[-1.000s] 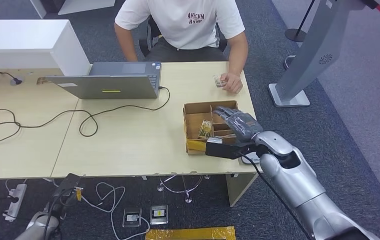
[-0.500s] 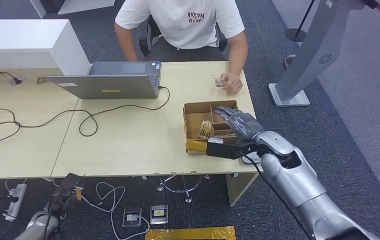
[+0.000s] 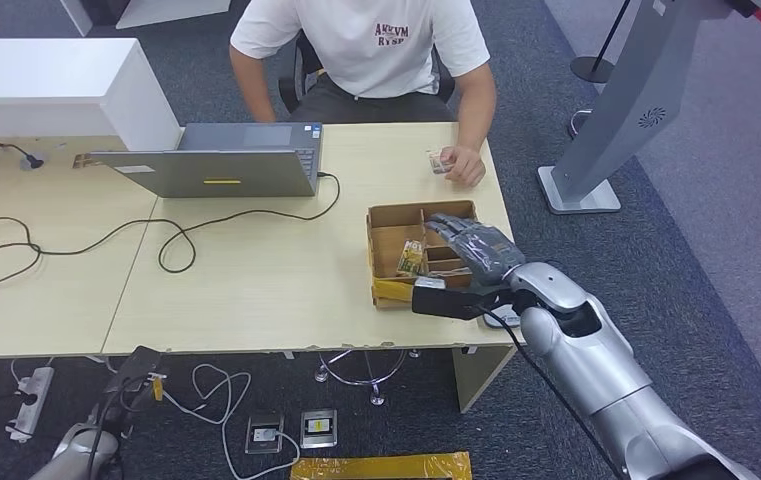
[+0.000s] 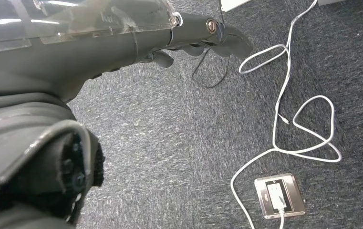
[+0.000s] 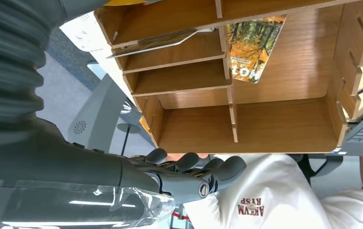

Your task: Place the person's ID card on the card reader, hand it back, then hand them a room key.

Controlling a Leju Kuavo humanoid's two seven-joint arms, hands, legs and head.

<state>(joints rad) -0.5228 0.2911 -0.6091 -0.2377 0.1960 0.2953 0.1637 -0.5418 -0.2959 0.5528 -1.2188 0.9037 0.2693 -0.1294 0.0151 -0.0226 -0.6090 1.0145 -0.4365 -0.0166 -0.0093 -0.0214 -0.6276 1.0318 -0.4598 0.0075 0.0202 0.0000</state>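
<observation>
My right hand (image 3: 474,247) hovers over the right half of the wooden compartment box (image 3: 388,222), fingers stretched out and holding nothing. Its fingers (image 5: 194,171) are seen past the box's far wall (image 5: 246,143) in the right wrist view. A yellow-printed room key card (image 3: 411,257) stands in a slot of the box, just left of my hand; it is the orange-and-green card (image 5: 252,50) in the right wrist view. Across the table the person's hand (image 3: 464,166) holds a small ID card (image 3: 439,162). My left hand (image 4: 203,32) hangs beside the table over the carpet, fingers loose and holding nothing.
An open laptop (image 3: 221,165) sits at the back of the table with a black cable (image 3: 76,245) looping left. A white cabinet (image 3: 56,85) stands at the back left and a grey kiosk stand (image 3: 606,130) on the right. White cables (image 4: 289,105) and a floor socket (image 4: 278,195) lie below.
</observation>
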